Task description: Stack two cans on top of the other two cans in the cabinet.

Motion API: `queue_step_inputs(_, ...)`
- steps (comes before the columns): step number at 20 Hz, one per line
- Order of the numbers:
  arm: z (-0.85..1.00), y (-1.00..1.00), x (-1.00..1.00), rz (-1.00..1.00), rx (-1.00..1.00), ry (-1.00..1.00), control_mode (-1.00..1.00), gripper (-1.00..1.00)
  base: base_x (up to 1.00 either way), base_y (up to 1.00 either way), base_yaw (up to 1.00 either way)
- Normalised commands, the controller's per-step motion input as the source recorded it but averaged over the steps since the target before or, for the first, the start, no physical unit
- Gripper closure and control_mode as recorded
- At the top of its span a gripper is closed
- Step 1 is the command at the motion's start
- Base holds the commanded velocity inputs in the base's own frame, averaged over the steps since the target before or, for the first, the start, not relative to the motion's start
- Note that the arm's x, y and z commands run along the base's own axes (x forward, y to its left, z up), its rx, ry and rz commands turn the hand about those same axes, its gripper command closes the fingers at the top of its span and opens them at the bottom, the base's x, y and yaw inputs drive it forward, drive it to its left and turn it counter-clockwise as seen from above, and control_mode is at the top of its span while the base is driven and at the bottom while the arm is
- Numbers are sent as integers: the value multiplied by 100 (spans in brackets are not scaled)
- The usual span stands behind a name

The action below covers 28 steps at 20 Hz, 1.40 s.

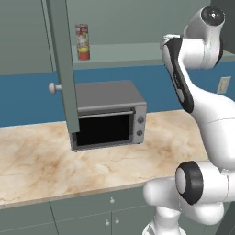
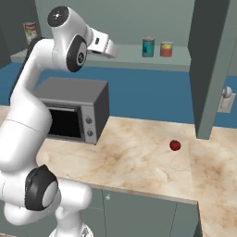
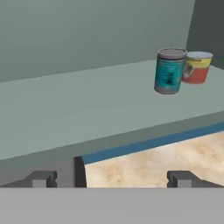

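In the left base view, note the red-and-white can [image 1: 82, 42] upright on a yellow-and-red can on the cabinet [image 1: 137, 54] shelf at upper left, well apart from the arm at upper right.

In the right base view, find the teal can [image 2: 148, 47] and a red-orange can [image 2: 166, 49] top centre, right of the wrist.

In the hand view, the gripper [image 3: 112, 178] is spread wide and empty; both cans stand upright at upper right.

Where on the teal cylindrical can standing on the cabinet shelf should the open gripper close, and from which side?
Probably across the round side wall at mid-height of the teal cylindrical can, coming level from the shelf's open front. It stands upright, and the squat red-orange can sits close beside it, so a wide-open gripper needs care there.
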Motion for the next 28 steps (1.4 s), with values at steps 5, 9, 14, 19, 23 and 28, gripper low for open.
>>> queue_step_inputs(5,0,-71,0,-12,0,-8,-100,-100,0,0,0)
queue_step_inputs(9,0,-63,2,-11,0,-3,-100,-100,0,0,0)
queue_step_inputs(14,0,-48,22,-13,-5,0,-100,-100,0,0,0)
queue_step_inputs(19,3,-20,26,-9,-7,1,-100,-100,0,0,0)
queue_step_inputs(23,0,-11,34,-6,-4,6,-100,-100,0,0,0)
queue_step_inputs(28,0,-11,25,-3,0,9,-100,-100,0,0,0)
